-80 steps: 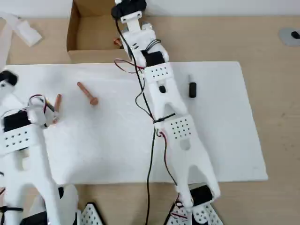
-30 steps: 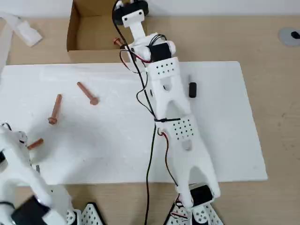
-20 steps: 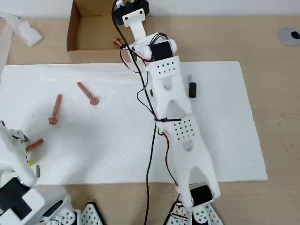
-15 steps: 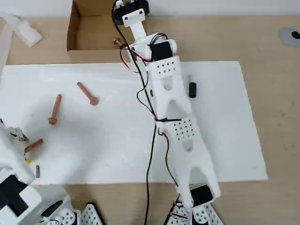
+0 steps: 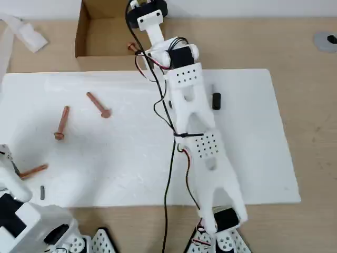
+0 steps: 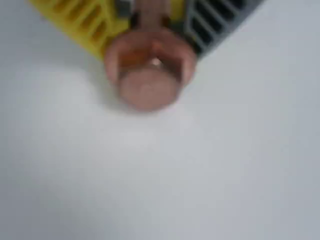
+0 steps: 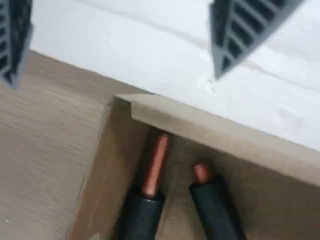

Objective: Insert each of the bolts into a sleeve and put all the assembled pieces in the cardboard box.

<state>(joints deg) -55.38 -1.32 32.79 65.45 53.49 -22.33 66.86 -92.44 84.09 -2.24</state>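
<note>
I see left gripper (image 6: 150, 17) at near-left corner of white mat (image 5: 131, 153), clenched on copper bolt (image 5: 32, 169) (round flat head faces wrist camera, shank pinched between yellow and grey fingers). Loose bolt (image 5: 62, 123) and second loose bolt (image 5: 98, 105) lie apart on mat. Cardboard box (image 5: 102, 37) beyond far edge holds two assembled pieces (image 7: 142, 217), copper ends poking from black sleeves. Right gripper (image 7: 117, 70) hangs over box, jaws released. Spare black sleeve (image 5: 216, 100) on mat, beside my right arm.

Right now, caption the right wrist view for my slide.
Open fingers over the cardboard box, two sleeved bolts inside.
</note>
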